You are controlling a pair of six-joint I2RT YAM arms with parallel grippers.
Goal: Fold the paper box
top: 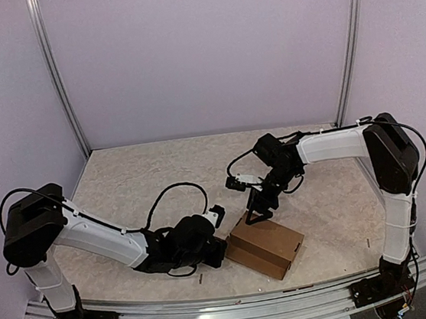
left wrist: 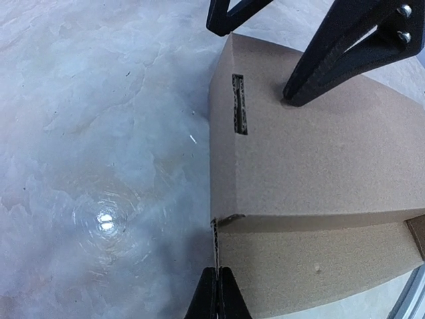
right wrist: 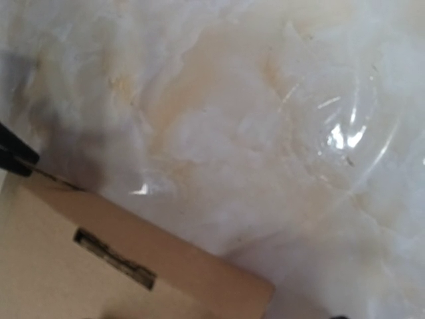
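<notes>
The paper box lies near the front of the table as a shallow brown cardboard block, its front flap still sticking out; a slot is cut into its lid. My left gripper is shut on a thin upright cardboard edge at the box's left corner, low beside it. My right gripper stands open over the box's far left corner. One black finger presses down on the lid; the other finger hangs just past the far edge. In the right wrist view the box fills the lower left corner.
The marbled tabletop spreads behind and to the left of the box. A metal rail runs along the near edge, close to the box's front. Black cables loop from the left arm.
</notes>
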